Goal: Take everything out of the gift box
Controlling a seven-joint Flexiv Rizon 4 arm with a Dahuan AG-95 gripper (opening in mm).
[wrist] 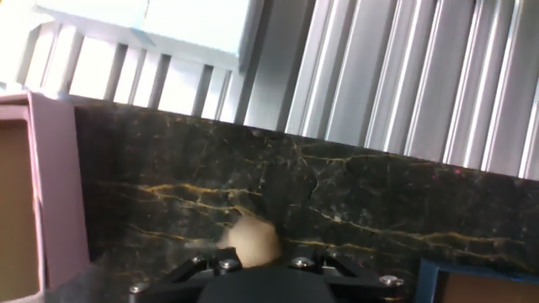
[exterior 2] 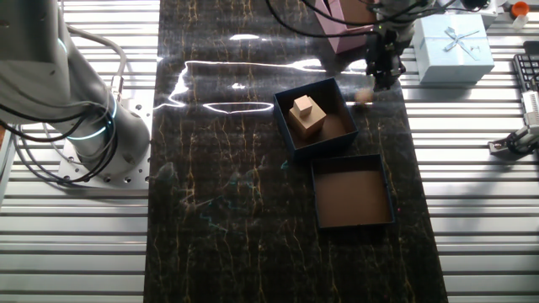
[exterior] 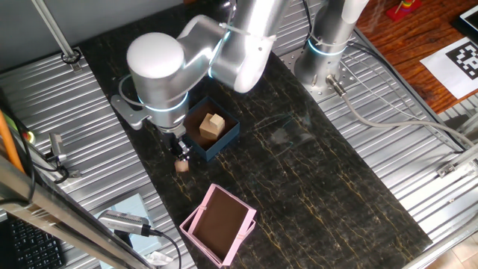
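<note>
The navy gift box (exterior: 222,143) stands in the middle of the dark table; in the other fixed view its rim (exterior 2: 305,87) shows. Inside it a larger tan wooden chunk (exterior: 211,128) carries a small cube (exterior 2: 303,105) on top. A second small cube (exterior: 181,165) is falling through the air just outside the box, blurred in the other fixed view (exterior 2: 363,97). My gripper (exterior: 179,150) hangs right above this cube, apart from it, and looks open and empty. In the hand view the cube (wrist: 253,240) is a tan blur just beyond the hand.
A pink box (exterior: 219,224) with a brown inside stands near the table's front edge. The shallow dark blue lid (exterior 2: 352,220) lies beside the gift box. A pale blue ribboned box (exterior 2: 455,38) sits on the metal slats off the table.
</note>
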